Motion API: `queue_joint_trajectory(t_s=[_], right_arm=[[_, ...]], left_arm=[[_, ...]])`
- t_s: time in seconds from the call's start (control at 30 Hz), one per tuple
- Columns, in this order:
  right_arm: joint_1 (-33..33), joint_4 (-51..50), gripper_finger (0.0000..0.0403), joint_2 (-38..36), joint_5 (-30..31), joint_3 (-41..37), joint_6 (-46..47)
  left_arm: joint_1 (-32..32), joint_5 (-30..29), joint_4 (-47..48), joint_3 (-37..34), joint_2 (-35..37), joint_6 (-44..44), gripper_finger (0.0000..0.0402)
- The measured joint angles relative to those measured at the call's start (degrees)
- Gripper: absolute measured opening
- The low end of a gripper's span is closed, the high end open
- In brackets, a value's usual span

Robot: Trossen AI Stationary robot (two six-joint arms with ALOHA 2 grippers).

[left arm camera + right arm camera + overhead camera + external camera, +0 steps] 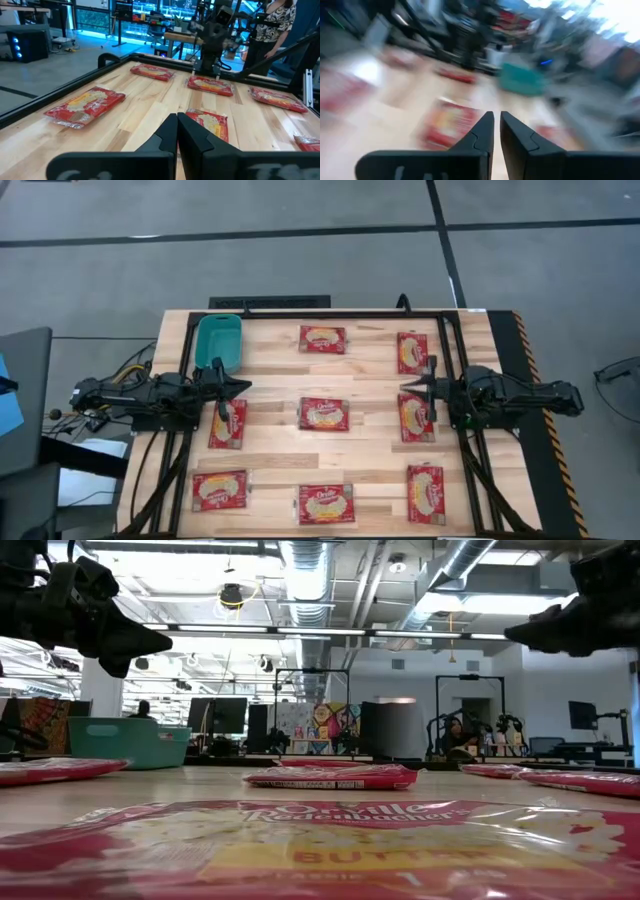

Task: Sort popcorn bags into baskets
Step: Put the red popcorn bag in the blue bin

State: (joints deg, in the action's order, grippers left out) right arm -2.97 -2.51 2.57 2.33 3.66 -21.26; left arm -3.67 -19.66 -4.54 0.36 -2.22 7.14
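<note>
Both hands, left hand with fingers together and right hand slightly open, empty, flank the central popcorn bag; a closed descent would likely skid it, far from the basket.

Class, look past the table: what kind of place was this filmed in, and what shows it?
Probably a robotics lab or workshop: exposed ceiling ducts, desks with monitors, and a framed wooden table with two robot arms.
</note>
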Motion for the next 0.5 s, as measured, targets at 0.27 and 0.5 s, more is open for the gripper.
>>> queue_joint_trajectory(t_s=[0.27,0.5], right_arm=[[-0.08,-0.96,0.0056,0.0,0.53,0.02,4.23],[-0.1,-1.78,0.0056,0.0,0.55,0.02,10.13]], left_arm=[[-0.02,-0.02,0.0,0.0,0.02,0.0,0.0],[0.0,-0.02,-0.09,0.0,0.02,0.07,0.0]])
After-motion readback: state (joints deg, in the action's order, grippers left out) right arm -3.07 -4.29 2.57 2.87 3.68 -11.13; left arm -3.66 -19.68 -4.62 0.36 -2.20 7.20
